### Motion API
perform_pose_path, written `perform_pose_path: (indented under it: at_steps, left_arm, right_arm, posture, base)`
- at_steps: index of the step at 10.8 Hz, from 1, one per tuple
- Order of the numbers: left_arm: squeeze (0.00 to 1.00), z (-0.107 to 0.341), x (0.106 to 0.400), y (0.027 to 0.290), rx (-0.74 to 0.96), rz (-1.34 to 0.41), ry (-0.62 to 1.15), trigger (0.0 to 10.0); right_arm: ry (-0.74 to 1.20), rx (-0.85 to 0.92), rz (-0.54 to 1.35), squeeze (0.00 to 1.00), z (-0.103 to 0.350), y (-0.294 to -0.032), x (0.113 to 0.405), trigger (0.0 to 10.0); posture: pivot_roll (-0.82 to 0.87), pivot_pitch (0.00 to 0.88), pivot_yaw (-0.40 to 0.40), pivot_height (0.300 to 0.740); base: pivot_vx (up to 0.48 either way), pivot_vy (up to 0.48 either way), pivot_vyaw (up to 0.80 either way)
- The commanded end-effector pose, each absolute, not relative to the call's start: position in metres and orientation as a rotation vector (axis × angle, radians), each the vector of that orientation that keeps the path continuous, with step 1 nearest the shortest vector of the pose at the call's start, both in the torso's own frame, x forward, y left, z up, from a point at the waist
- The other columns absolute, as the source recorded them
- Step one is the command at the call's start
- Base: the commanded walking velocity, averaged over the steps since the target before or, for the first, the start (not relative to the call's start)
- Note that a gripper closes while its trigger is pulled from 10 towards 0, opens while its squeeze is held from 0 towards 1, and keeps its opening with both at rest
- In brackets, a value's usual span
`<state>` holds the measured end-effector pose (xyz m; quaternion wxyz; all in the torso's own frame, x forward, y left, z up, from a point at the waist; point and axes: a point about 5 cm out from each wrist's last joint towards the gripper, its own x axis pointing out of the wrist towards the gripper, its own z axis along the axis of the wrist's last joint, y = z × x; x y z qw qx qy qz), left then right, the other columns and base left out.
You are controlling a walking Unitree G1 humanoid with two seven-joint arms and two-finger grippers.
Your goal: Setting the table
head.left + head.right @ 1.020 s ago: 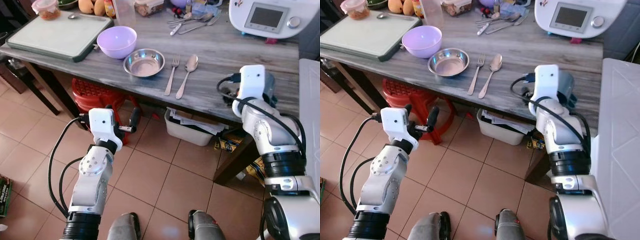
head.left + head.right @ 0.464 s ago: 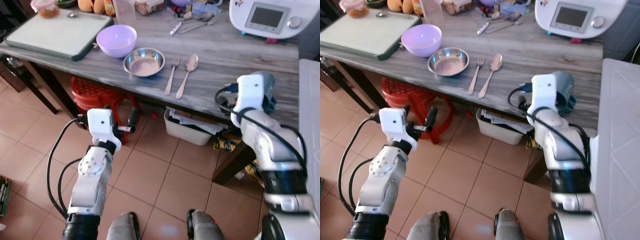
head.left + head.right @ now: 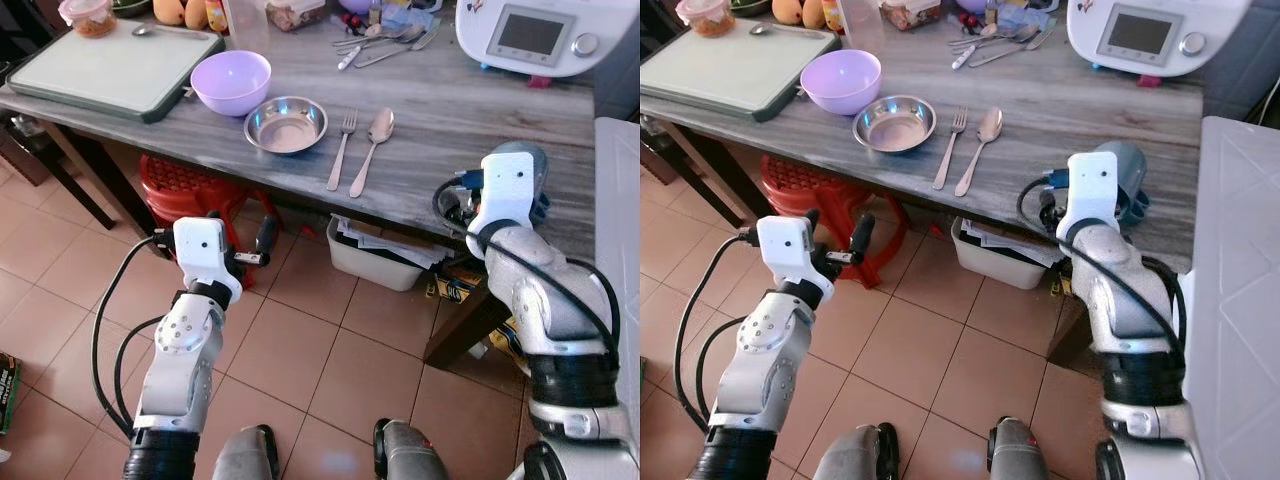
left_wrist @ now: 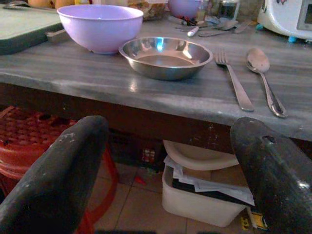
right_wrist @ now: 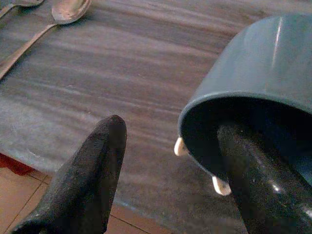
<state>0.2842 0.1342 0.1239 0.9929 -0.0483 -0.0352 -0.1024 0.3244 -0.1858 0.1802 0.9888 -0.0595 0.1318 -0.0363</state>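
You're about to grasp the blue cup [image 5: 253,83]: right gripper [image 5: 170,161] has one finger inside its rim, not clamped, right of the spoon [image 3: 372,140]. Next, close the fingers on the cup's wall. Left gripper [image 4: 165,170] idles, fingers apart.

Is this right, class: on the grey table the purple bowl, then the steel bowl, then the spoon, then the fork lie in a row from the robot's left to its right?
Not quite. The fork comes before the spoon. From the robot's left to its right on the grey table, the order is purple bowl, steel bowl, fork, spoon. The left eye view shows it.
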Motion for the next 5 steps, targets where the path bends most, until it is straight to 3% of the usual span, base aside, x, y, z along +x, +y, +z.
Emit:
perform_pose_path:
  at_steps: [1,5]
  left_arm:
    - [0.0,0.122,0.281,0.138,-0.087,-0.2,-0.059,10.0]
    - [0.0,0.122,0.277,0.14,-0.078,-0.196,-0.051,10.0]
  right_arm:
    - [0.245,-0.118,-0.086,0.0,0.184,-0.189,0.33,10.0]
    - [0.207,-0.106,-0.087,0.0,0.189,-0.186,0.353,10.0]
  posture:
    - [-0.06,0.175,0.056,0.74]
    - [-0.04,0.191,0.061,0.74]
  base:
    - [0.0,0.0,0.0]
    - [0.0,0.0,0.0]
